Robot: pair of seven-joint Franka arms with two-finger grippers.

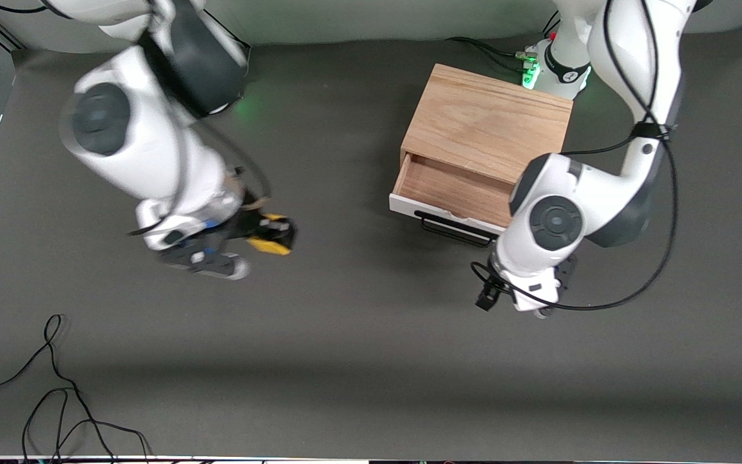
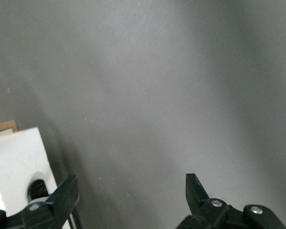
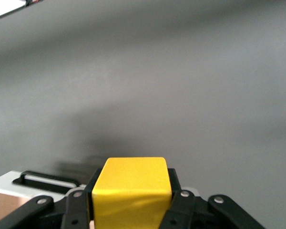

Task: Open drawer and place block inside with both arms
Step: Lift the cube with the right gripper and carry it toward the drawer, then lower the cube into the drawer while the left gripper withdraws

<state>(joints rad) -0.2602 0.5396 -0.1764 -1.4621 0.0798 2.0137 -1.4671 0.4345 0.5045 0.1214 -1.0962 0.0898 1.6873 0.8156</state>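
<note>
The right pincer (image 3: 132, 210) is clenched on the block (image 3: 132, 193), a small yellow cube that sits between its two black fingers (image 3: 76, 210) and fills the gap. In the front view the right pincer (image 1: 268, 233) hangs in the air over the bare grey bench (image 1: 358, 361), toward the right arm's end, with the block (image 1: 268, 245) showing as a yellow patch at its tip. No brand, label or writing can be read on the block, on the pincers or on the cabinet. The left pincer (image 2: 131, 200) is released: its fingers (image 2: 66, 193) stand wide apart with only the grey bench (image 2: 171, 86) between them. In the front view the left pincer (image 1: 493, 293) hangs over the bench just in front of the drawer (image 1: 455, 190), close to the black wire handle (image 1: 455, 230). The drawer is pulled partly out of the light wooden cabinet (image 1: 487, 122), so its white front and its light wood floor are visible, and nothing lies on the part of the floor that shows. The block is well apart from the drawer, and the open bench lies between them. In the right wrist view the drawer (image 3: 19, 183) shows low at the edge, near the held block.
</note>
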